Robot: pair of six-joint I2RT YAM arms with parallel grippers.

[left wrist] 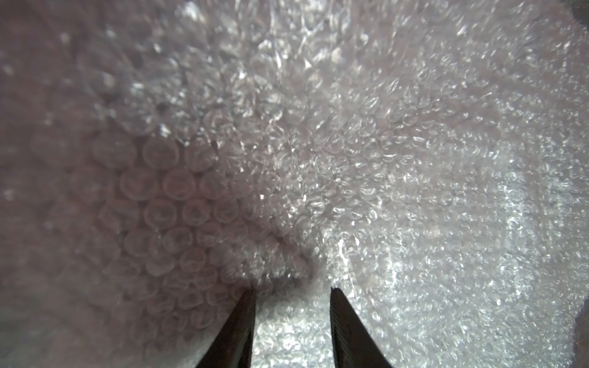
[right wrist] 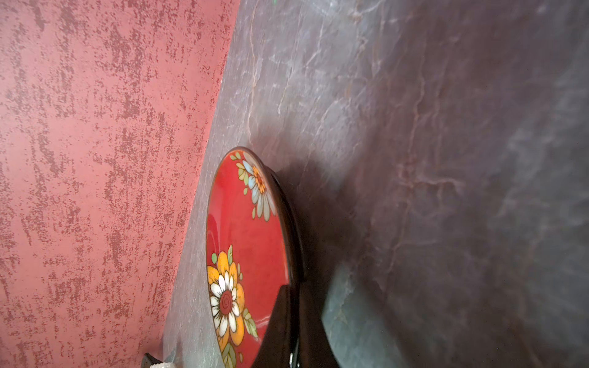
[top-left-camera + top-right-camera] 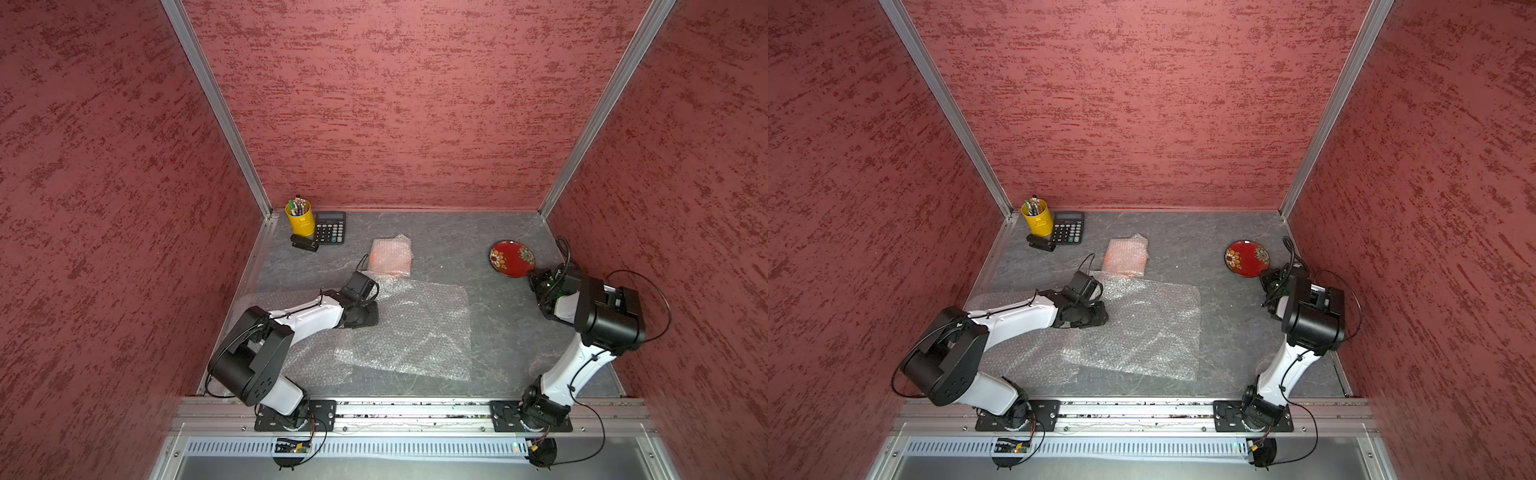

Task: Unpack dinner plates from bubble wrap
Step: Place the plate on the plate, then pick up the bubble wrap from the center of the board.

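Holding the red flowered plate [image 2: 248, 223] by its rim, your right jaws are closed at the worktop's [image 3: 478, 249] far right. Your left jaws stand parted on the flat bubble wrap [image 3: 415, 328]. Calculator [image 3: 330, 227] lettering is unreadable.

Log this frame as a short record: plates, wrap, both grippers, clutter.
unwrapped: red floral plate, far right of the table
still wrapped: wrapped orange plate, far centre
loose wrap: flat bubble wrap sheet, centre
left gripper: jaws apart, tips at the flat bubble wrap sheet; grip unclear
right gripper: shut on the red floral plate's rim
clutter: pen cup, calculator, far left corner
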